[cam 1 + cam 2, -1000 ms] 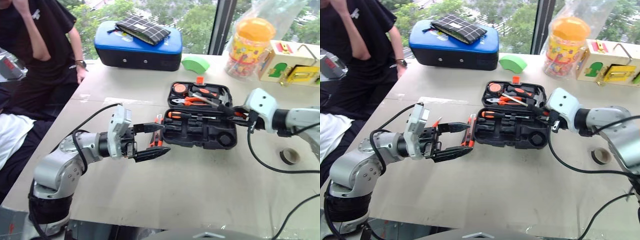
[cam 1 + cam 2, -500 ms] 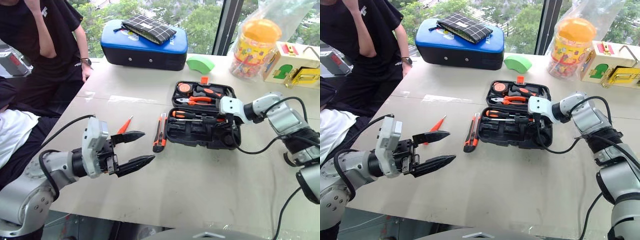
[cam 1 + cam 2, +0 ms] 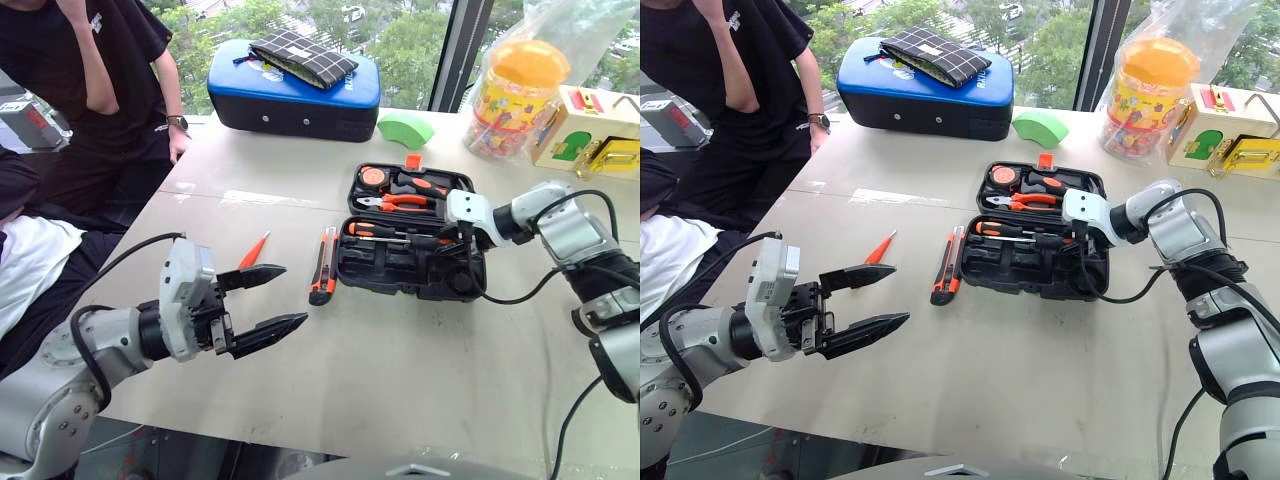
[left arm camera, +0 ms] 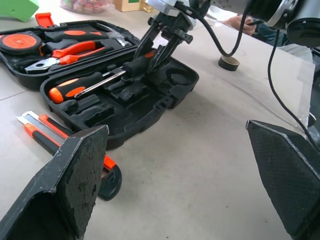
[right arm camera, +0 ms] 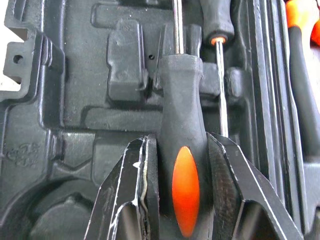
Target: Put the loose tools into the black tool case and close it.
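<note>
The black tool case (image 3: 440,283) lies open in the middle of the table. My right gripper (image 3: 462,234) is low over its front half, shut on the black-and-orange handle of a screwdriver (image 5: 183,190), fingers (image 5: 131,190) on both sides. Another screwdriver (image 4: 75,86) lies in the case beside it. The orange-and-black utility knife (image 3: 322,266) lies on the table just left of the case. Further left is the slim orange screwdriver (image 3: 252,250). My left gripper (image 3: 272,298) hovers open near the front left, short of both and holding nothing.
Pliers (image 3: 398,201), a tape measure (image 3: 373,177) and a hammer sit in the case's lid half. A blue-topped case (image 3: 292,95), green block (image 3: 405,128), toy jar (image 3: 510,95) and toy box (image 3: 590,135) line the far edge. A tape roll (image 4: 230,62) lies right. A person (image 3: 90,80) stands far left.
The camera has shifted. My right gripper has come down with the screwdriver onto the case's front half. My left gripper has drawn back from the utility knife, still open.
</note>
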You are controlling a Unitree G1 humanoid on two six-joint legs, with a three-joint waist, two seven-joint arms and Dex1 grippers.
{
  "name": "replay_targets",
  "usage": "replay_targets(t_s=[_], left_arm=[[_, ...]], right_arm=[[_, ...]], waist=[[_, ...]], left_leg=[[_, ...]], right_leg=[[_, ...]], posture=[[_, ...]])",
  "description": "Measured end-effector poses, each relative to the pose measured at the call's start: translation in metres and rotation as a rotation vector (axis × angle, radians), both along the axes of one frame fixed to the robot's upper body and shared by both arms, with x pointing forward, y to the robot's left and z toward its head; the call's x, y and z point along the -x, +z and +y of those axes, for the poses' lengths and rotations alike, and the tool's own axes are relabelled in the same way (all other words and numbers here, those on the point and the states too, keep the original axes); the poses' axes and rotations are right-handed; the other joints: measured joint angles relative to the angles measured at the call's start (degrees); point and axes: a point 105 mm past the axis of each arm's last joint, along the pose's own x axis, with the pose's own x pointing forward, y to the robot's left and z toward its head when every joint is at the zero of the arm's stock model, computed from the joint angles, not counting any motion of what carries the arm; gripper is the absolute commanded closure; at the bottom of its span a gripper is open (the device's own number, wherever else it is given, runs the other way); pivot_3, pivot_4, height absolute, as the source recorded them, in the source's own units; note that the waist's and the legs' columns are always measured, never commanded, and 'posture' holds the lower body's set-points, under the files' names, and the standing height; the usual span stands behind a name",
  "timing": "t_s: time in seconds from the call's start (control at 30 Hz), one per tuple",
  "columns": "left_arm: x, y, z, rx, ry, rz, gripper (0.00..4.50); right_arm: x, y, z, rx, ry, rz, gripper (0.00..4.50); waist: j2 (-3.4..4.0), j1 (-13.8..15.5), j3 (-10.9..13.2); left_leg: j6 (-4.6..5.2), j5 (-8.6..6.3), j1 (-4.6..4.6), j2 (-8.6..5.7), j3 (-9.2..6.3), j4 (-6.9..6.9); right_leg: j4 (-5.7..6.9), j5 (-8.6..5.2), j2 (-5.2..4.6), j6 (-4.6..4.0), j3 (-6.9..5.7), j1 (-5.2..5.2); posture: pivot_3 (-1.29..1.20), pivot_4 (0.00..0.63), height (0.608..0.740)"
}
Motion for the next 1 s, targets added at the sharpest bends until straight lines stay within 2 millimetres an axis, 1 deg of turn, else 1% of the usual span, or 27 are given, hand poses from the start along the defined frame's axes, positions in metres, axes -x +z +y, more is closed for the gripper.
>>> replay_targets(t_s=[0.17,0.37,0.47,0.63,0.67,0.7,0.73,0.77,0.87,0.97,1.0], left_arm=[[-0.001,0.001,0.000,-0.005,-0.005,-0.009,0.00],[-0.003,0.002,-0.001,-0.012,-0.025,-0.011,0.00],[-0.003,-0.001,-0.002,-0.010,-0.032,0.002,0.00],[-0.003,0.000,-0.003,-0.010,-0.038,-0.010,0.00],[-0.002,0.000,-0.003,-0.011,-0.039,-0.011,0.00],[-0.002,0.000,-0.003,-0.011,-0.040,-0.012,0.00],[-0.002,0.000,-0.003,-0.011,-0.040,-0.013,0.00],[-0.002,0.000,-0.003,-0.012,-0.040,-0.013,0.00],[-0.001,-0.002,-0.002,-0.011,-0.037,-0.006,0.00],[0.000,-0.003,-0.001,-0.010,-0.035,-0.005,0.00],[0.000,-0.003,-0.001,-0.010,-0.035,-0.006,0.00]], right_arm=[[0.002,0.001,-0.019,0.030,-0.054,0.012,3.73],[0.001,0.001,-0.019,0.042,-0.054,0.006,3.73],[0.000,-0.001,-0.016,0.033,-0.053,0.009,3.73],[-0.002,-0.001,-0.012,0.021,-0.052,0.009,3.73],[-0.003,-0.001,-0.010,0.017,-0.049,0.010,2.72],[-0.004,-0.003,-0.010,0.013,-0.051,0.013,2.32],[-0.004,-0.003,-0.010,0.009,-0.054,0.014,2.14],[-0.004,0.000,-0.013,0.000,-0.051,0.007,1.65],[0.003,0.002,-0.011,-0.032,-0.010,0.035,1.65],[0.014,0.007,-0.004,-0.124,0.032,0.075,1.65],[0.014,0.013,-0.002,-0.164,0.025,0.076,2.16]], waist=[[0.00,-0.4,0.0],[-0.02,-0.6,0.0],[-0.11,-0.7,-0.1],[-0.17,-1.3,-0.1],[-0.18,-1.5,-0.1],[-0.18,-1.7,-0.1],[-0.15,-1.7,-0.1],[-0.06,-1.7,0.0],[-0.02,-1.7,0.0],[0.05,-1.7,0.1],[0.11,-1.7,0.1]], left_leg=[[0.02,-0.01,0.00,0.02,0.06,0.00],[0.02,-0.01,0.01,0.03,0.07,-0.04],[0.02,-0.01,0.04,0.05,0.09,-0.04],[0.02,-0.01,0.14,0.06,0.13,-0.08],[0.02,-0.01,0.15,0.06,0.13,-0.09],[0.02,-0.01,0.15,0.06,0.12,-0.10],[0.02,-0.01,0.14,0.06,0.12,-0.11],[0.02,-0.01,0.13,0.05,0.15,-0.18],[0.01,-0.01,0.13,0.06,0.12,-0.39],[0.01,-0.01,0.09,0.06,0.14,-0.52],[0.01,-0.01,0.09,0.05,0.15,-0.53]], right_leg=[[0.00,-0.01,0.01,-0.01,0.01,0.00],[-0.01,-0.01,0.04,-0.01,0.00,-0.01],[0.00,-0.01,0.05,-0.01,0.02,0.00],[0.03,-0.01,0.05,-0.02,0.05,0.02],[0.03,-0.01,0.05,-0.01,0.05,0.02],[0.03,-0.01,0.05,-0.02,0.04,0.02],[0.03,-0.01,0.05,-0.02,0.04,0.02],[0.01,-0.01,0.04,-0.01,0.07,0.02],[-0.05,-0.01,0.04,-0.02,0.01,-0.03],[-0.11,-0.02,0.03,-0.03,0.02,-0.09],[-0.12,-0.02,0.02,-0.03,0.03,-0.09]], posture=[[0.00,0.150,0.740],[0.00,0.150,0.740],[0.00,0.150,0.740],[0.00,0.150,0.740],[0.00,0.150,0.740],[0.00,0.150,0.740],[0.00,0.150,0.740],[0.00,0.150,0.740],[0.00,0.150,0.740],[0.00,0.150,0.740],[0.00,0.150,0.740]])
